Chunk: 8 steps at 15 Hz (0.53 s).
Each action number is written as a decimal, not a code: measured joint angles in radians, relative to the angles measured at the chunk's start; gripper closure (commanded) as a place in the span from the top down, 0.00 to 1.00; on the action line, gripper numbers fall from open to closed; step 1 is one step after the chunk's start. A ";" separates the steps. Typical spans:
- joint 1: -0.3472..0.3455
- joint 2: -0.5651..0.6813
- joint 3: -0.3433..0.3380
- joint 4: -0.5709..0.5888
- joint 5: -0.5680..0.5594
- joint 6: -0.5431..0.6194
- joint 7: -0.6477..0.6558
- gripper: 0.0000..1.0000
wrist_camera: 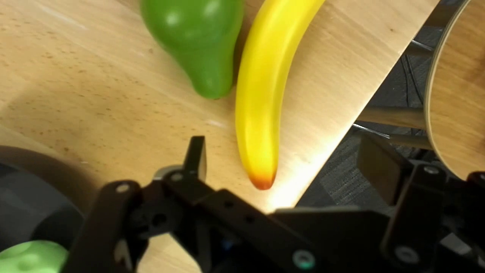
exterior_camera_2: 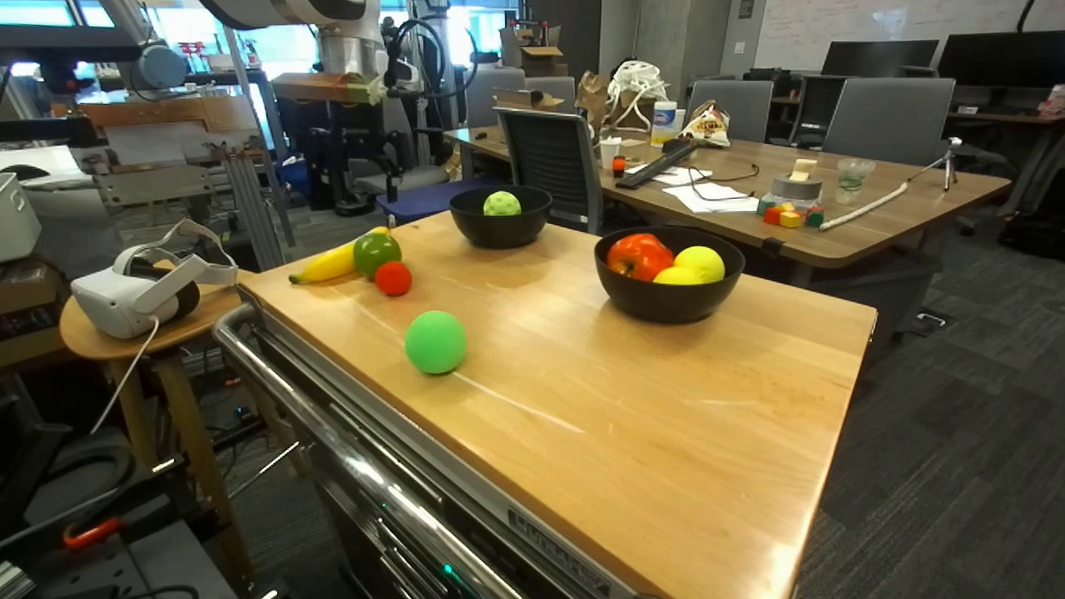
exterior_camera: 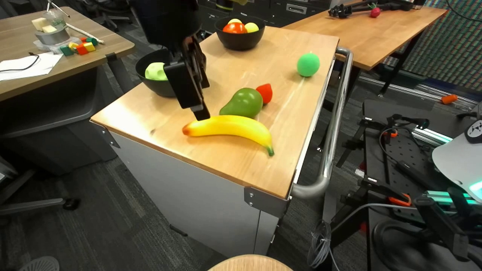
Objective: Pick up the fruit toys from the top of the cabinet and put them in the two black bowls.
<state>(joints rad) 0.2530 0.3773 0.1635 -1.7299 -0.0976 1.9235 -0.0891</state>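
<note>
My gripper [wrist_camera: 290, 163] is open and empty above the cabinet top, its fingers spread to either side of the brown tip of a yellow banana [wrist_camera: 261, 98]. A green pear-shaped fruit [exterior_camera: 244, 103] lies beside the banana, with a red strawberry-like fruit [exterior_camera: 265, 93] behind it. A green ball [exterior_camera_2: 436, 342] sits alone near the handle side. A black bowl [exterior_camera_2: 501, 229] holds a light green dimpled fruit [exterior_camera_2: 502, 204]. Another black bowl [exterior_camera_2: 666, 295] holds a red fruit [exterior_camera_2: 639, 256] and two yellow fruits [exterior_camera_2: 699, 264]. The red fruit and green ball are out of the wrist view.
A metal handle bar [exterior_camera: 337, 124] runs along the side of the cabinet top [exterior_camera: 278, 49]. A round stool [exterior_camera_2: 83, 333] with a white headset [exterior_camera_2: 137, 291] stands close by. A wooden desk [exterior_camera_2: 940, 179] with blocks and papers stands beyond the bowls.
</note>
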 measured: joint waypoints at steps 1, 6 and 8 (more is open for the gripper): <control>0.006 0.002 0.001 -0.005 -0.001 0.001 0.002 1.00; -0.014 0.015 0.001 -0.008 0.007 0.022 -0.019 1.00; -0.024 0.025 0.001 -0.009 0.019 0.031 -0.039 1.00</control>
<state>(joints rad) 0.2294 0.4019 0.1648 -1.7393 -0.0785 1.9549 -0.1285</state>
